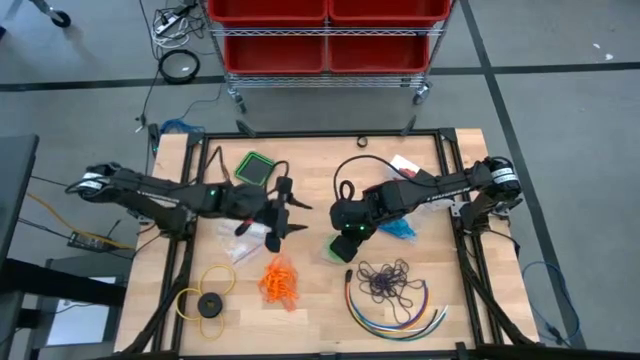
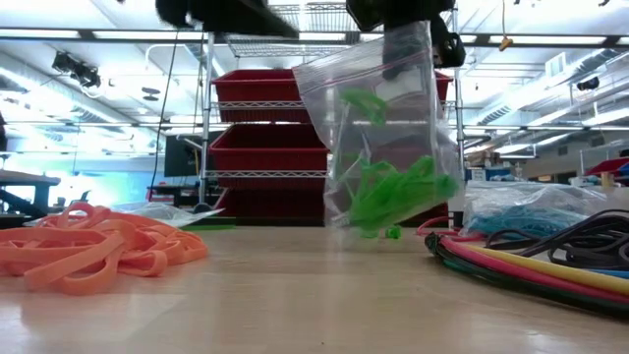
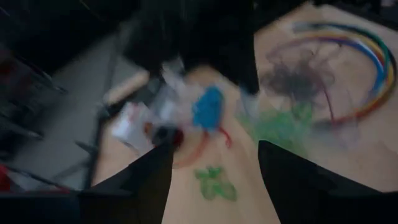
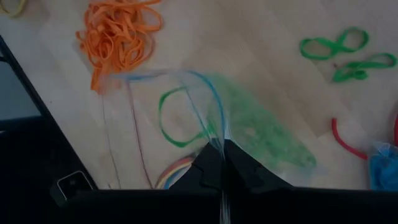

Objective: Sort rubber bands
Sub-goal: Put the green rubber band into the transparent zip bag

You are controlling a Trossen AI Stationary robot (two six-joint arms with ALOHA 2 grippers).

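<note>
A: From overhead, our right gripper (image 1: pixel 345 240) sits mid-table, pinched shut on the rim of a clear bag (image 1: pixel 337 247) holding green rubber bands (image 1: pixel 335 249). Our left gripper (image 1: pixel 283 215) is just beside it with fingers spread wide, carrying nothing. The orange rubber bands (image 1: pixel 279 281) lie in a heap below it, the dark purple rubber bands (image 1: pixel 388 281) sit inside the curve of the multicoloured cables (image 1: pixel 395 314), and the blue rubber bands (image 1: pixel 402 229) are in their own bag under the right arm.

B: At table level, the clear bag (image 2: pixel 378 128) hangs clear of the wood with the green rubber bands (image 2: pixel 393 192) bunched low in it.

A: In our left wrist view we see loose green bands (image 3: pixel 214 183) on the table ahead; the rest is too smeared to describe.

B: In the right wrist view our shut fingers (image 4: pixel 221 171) clamp the bag's edge, and two more loose green bands (image 4: pixel 345 53) lie apart on the wood.

A: We think the risk is that single pinch: if the bag swings or slips, the mouth could tip and spill the bands. The bag's mouth also looks slack, so a dropped band might miss it.

B: We can read no label, brand or writing anywhere.
</note>
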